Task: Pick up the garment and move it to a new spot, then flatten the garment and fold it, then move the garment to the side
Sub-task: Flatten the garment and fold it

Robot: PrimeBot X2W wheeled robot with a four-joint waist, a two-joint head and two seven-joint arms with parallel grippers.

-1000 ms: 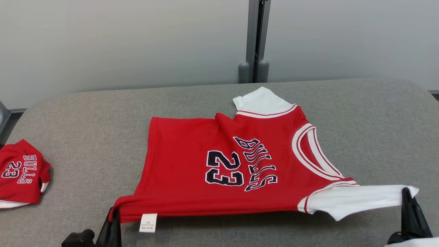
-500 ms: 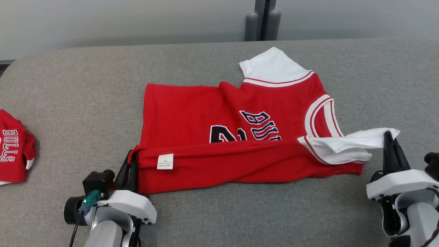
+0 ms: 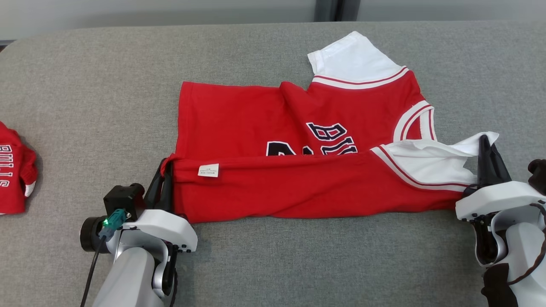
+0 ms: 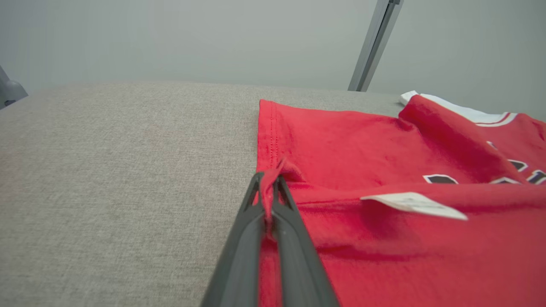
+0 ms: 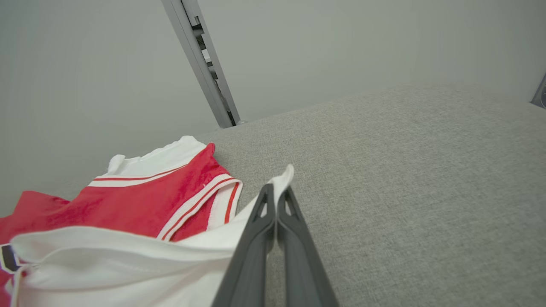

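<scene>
My left gripper (image 3: 164, 168) is pinching the near hem corner of the red jersey (image 3: 239, 115) lying across the tabletop (image 3: 85, 85), my right gripper (image 3: 485, 140) its white sleeve (image 3: 431, 164); pulling unevenly, I am risking a skewed fold or a slipped sleeve. The folded flap is covering the number (image 3: 281, 149); a second jersey (image 3: 13, 170) is running off-frame

Open table (image 3: 98, 85) around the garment (image 3: 239, 111); another red bundle (image 3: 13, 170) far left

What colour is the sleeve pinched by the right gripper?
White sleeve, edged with red and white stripes; the head view shows it best.
</scene>
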